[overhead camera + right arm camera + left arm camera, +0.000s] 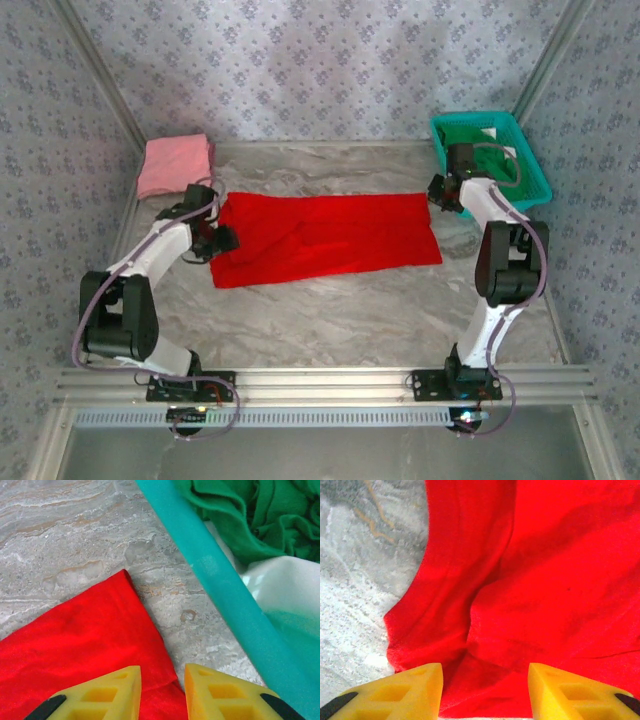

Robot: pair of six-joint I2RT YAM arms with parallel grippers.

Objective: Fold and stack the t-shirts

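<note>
The bright red t-shirt (330, 235) lies flat as a long band across the middle of the marble table. My left gripper (222, 240) is at its left end. In the left wrist view it (485, 692) is open, and wrinkled red cloth (545, 580) lies loose between the yellow fingers. My right gripper (440, 192) is at the shirt's right end. It (162, 692) is open over the red corner (85, 650). The pale pink t-shirt (175, 165) sits folded at the back left. The dark green t-shirt (480, 135) lies crumpled in the basket (260, 515).
The teal basket (535, 170) stands at the back right, its rim (215, 570) close beside my right gripper. Something white (280, 580) lies in it too. Bare marble (330, 310) stretches in front of the red shirt. Patterned walls close off the sides and back.
</note>
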